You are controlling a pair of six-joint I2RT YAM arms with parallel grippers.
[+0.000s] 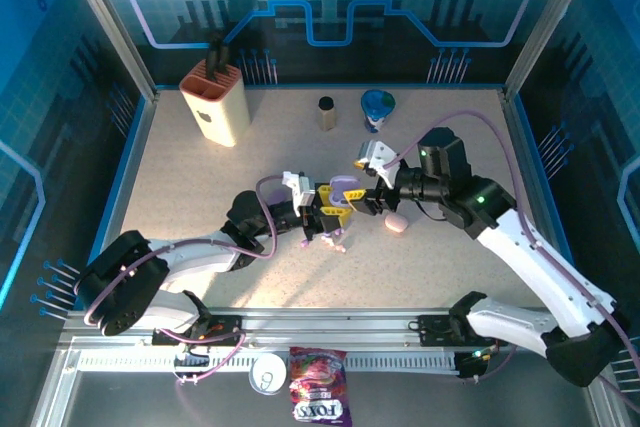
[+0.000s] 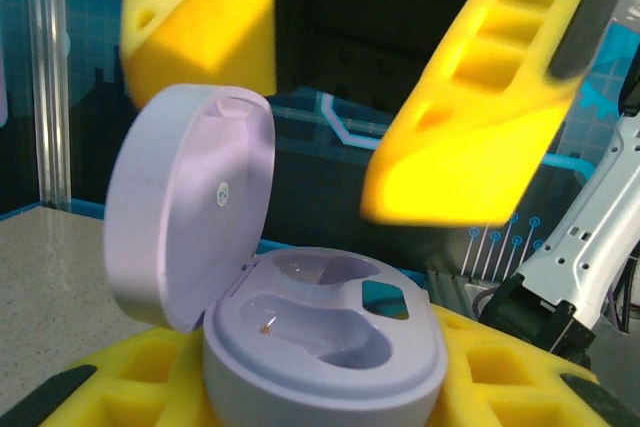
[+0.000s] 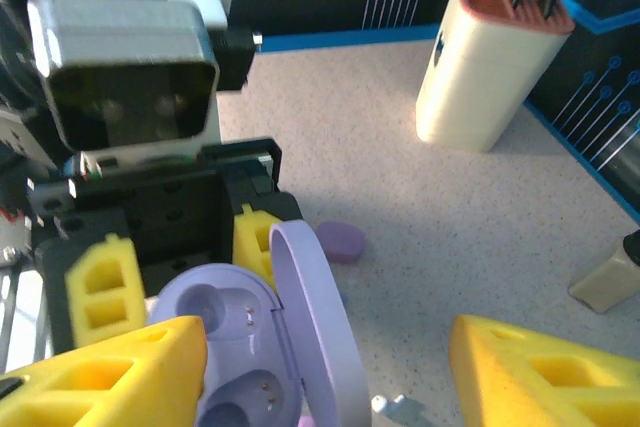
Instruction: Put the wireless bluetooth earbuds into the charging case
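Lilac charging case [image 2: 330,347], lid open, sitting clamped in left gripper [image 1: 330,212]. Right gripper [image 3: 325,347] hovering just above, fingers apart, carrying nothing. Likely earbuds [image 1: 338,240] lying beneath left gripper. Risk: descending fingers striking lid, twisting case loose.

The left arm [image 1: 190,259], lower left, and right arm [image 1: 535,262], lower right, wear white shells over black joints. Lilac cables [image 1: 497,129] loop along them. The fingers [image 3: 545,377] are yellow, moulded with hollow cells.

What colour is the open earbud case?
The case is pale purple, clearest in the left wrist view.
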